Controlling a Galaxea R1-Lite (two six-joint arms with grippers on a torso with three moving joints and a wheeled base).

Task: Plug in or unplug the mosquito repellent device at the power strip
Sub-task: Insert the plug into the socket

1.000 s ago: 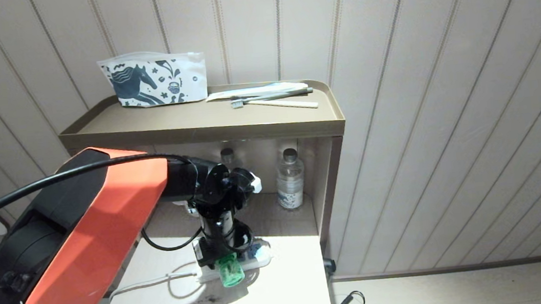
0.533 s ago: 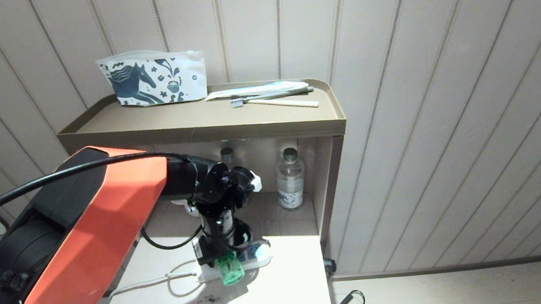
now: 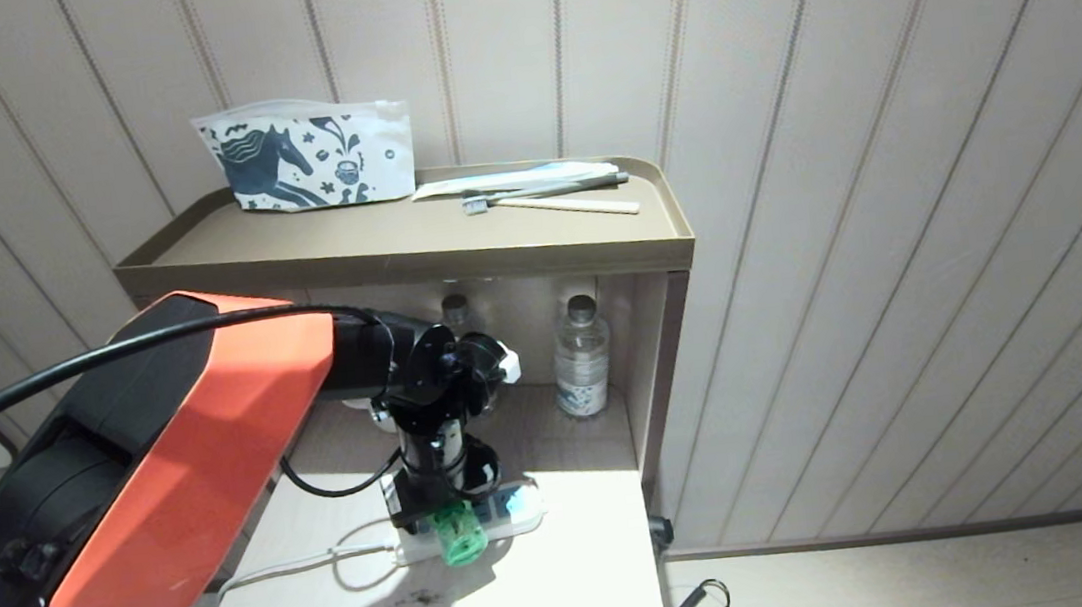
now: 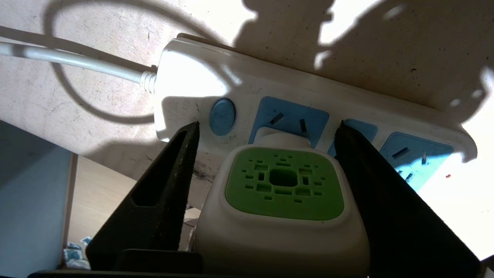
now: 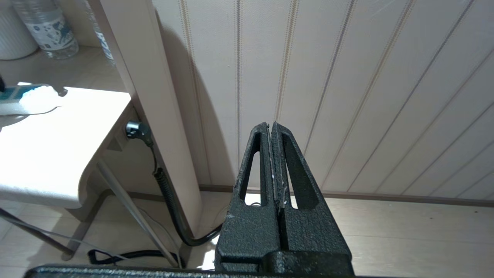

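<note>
A: Left claw [image 4: 266, 135] is standing wide, one finger on each side of the mosquito repellent device [image 4: 283, 200], with a gap showing on the left side only, so it is gripping nothing. In the head view it is pointing down at the worktop [image 3: 571, 592] from above

B: And the device, where is it sitting?

A: On the power strip [image 4: 347, 104], over the light-blue socket next to the round switch, green vented top facing the wrist camera. From the head view its green bottle [image 3: 460, 538] is sticking out toward the near edge. Looks plugged in, though the pins are hidden

B: So the step in hand is?

A: My guess is letting go after plugging, or lining up for a pull, I cannot tell which. Either way, keeping the fingers [image 4: 166, 193] parallel to the white sides and moving straight along the pin line is what counts, no twisting, since the strip is lying loose and may be dragged along by its cord [image 4: 77, 61]

B: Right claw?

A: Right claw [image 5: 272, 131] is pressed fully together, empty, parked facing the wall panelling

B: Containers?

A: Water bottle [image 3: 579, 360] with dark cap standing in the shelf niche, contents clear, level hard to read. A second cap beside it is half hidden by the arm. Printed pouch [image 3: 309, 157] leaning on the top tray, contents unseen
</note>
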